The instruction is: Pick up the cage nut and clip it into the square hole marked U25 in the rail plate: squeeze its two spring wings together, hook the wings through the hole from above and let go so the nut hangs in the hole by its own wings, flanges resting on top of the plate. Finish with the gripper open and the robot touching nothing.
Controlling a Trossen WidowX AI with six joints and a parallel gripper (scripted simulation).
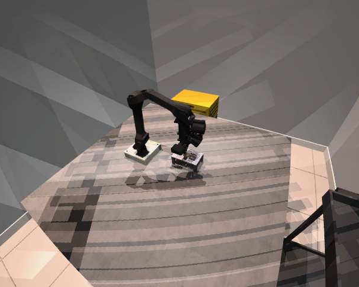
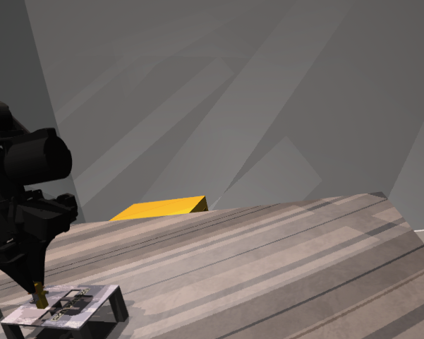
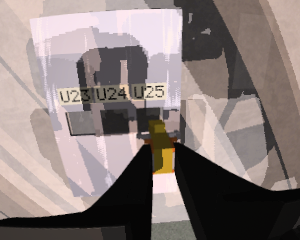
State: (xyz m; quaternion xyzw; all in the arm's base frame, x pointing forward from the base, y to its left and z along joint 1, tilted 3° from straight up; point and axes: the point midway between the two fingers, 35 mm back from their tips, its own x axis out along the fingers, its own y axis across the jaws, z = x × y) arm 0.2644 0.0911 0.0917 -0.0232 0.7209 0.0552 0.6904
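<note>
Wrist view: the gripper [image 1: 185, 152] [image 2: 37, 288] [image 3: 161, 150], nearly closed, clamps the cage nut [image 2: 41, 297] [image 3: 163, 155] just beside U25's square hole [image 3: 148, 118].

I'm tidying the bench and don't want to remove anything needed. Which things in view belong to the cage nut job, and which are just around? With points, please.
Part of the job:
- cage nut [image 2: 41, 299] [image 3: 163, 152], held in the gripper [image 2: 38, 288] [image 3: 161, 150]
- rail plate [image 1: 178, 156] [image 2: 69, 321] [image 3: 110, 165], with hole U25

Just around:
- yellow box [image 1: 196, 98] [image 2: 161, 207]
- black frame [image 1: 328, 228]

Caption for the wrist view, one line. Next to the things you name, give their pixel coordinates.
Gripper [image 1: 185, 152] [image 2: 37, 288] [image 3: 161, 150] holding the cage nut [image 1: 185, 153] [image 2: 41, 298] [image 3: 163, 159] near the U25 hole [image 3: 146, 118].
</note>
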